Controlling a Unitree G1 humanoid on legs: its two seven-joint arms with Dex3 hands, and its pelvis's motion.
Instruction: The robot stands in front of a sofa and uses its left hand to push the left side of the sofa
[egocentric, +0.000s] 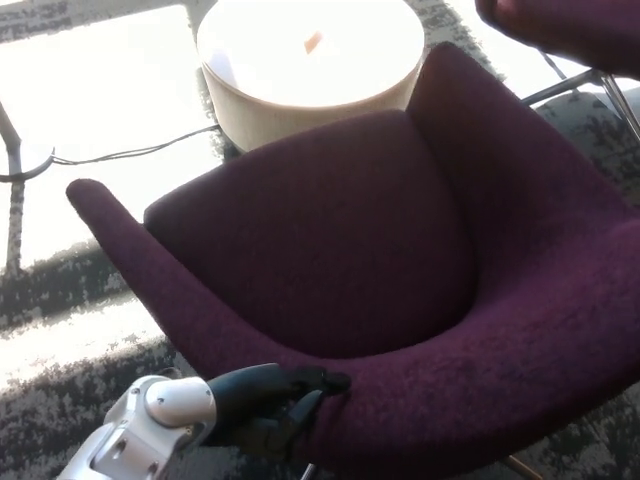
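At the bottom edge, my left hand (270, 405) presses loosely spread fingers (305, 382) — gripping nothing — against the sofa (340, 250) filling the frame, so I push flat and steady through its outer shell — no clawing.

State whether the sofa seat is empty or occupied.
Empty. The purple seat cushion shows bare fabric with nothing lying on it; the left hand touches only the sofa's outer edge, not the seat.
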